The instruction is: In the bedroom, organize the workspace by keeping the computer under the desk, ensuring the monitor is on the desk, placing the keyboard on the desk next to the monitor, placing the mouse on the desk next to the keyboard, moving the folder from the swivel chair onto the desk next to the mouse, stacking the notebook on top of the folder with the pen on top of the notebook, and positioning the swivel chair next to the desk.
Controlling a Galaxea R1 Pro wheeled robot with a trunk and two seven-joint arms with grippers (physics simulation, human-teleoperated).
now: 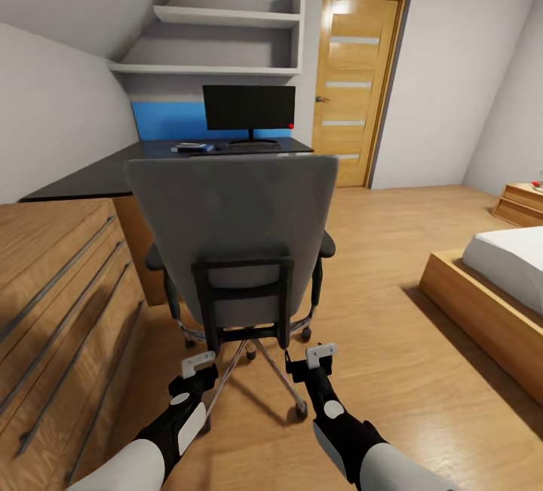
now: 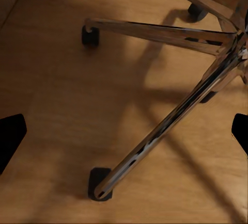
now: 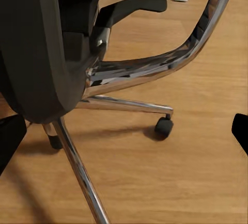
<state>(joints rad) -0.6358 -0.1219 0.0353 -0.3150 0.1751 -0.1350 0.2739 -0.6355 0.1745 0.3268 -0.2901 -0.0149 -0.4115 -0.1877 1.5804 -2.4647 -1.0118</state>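
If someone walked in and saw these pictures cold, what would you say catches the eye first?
The grey swivel chair dominates the head view's centre, its back turned to the robot and its chrome base on the wood floor. Both grippers, left and right, hang low just behind it, open and holding nothing. Beyond the chair, the black monitor stands on the dark desk against a blue panel, with a wooden door to the right.
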